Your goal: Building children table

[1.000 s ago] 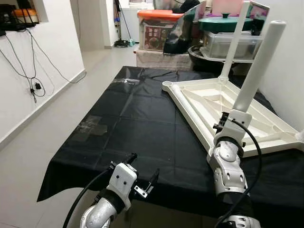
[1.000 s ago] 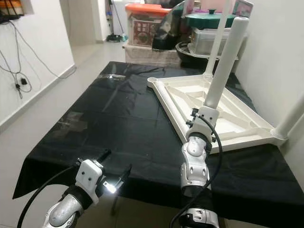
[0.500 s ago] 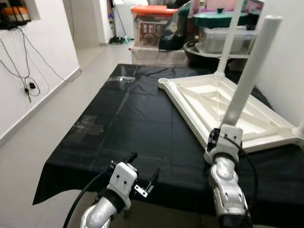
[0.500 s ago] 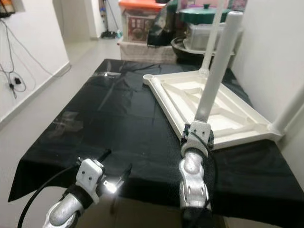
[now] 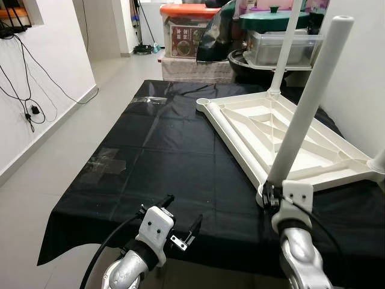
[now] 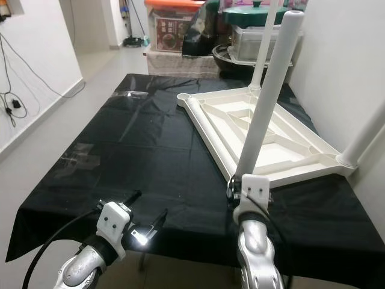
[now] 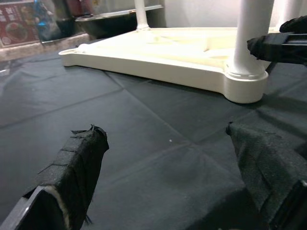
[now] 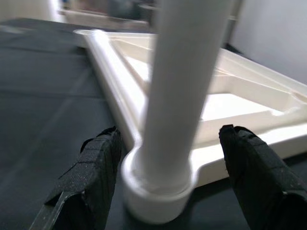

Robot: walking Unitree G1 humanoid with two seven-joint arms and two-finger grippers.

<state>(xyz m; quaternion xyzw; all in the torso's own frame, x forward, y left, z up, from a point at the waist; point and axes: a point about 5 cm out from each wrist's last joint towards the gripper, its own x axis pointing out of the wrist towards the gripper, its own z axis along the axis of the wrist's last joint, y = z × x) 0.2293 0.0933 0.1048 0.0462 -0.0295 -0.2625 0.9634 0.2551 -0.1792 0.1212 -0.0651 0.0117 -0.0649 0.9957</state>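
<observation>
A white table top [image 5: 283,129] lies upside down on the black-covered table [image 5: 162,150]. A white leg [image 5: 308,99] stands tilted in its near corner socket [image 8: 156,191]. A second leg [image 5: 284,48] rises at the far corner, and a third [image 5: 379,159] at the right edge. The far left socket [image 5: 203,103] holds no leg. My right gripper [image 8: 172,158] is open, one finger on each side of the near leg's base with a gap on both sides. My left gripper [image 5: 180,220] hovers open at the table's front edge, holding nothing.
Storage boxes with an orange lid [image 5: 189,30], a dark bag and a green-lidded pot [image 5: 274,18] crowd the far end. A white wall runs close along the right side. Cables [image 5: 30,90] hang on the left wall, with open floor [image 5: 54,162] on the left.
My right arm has dropped and come back toward me along the near leg, whose foot now sits in the corner socket. The camera has also shifted. The left gripper is unmoved.
</observation>
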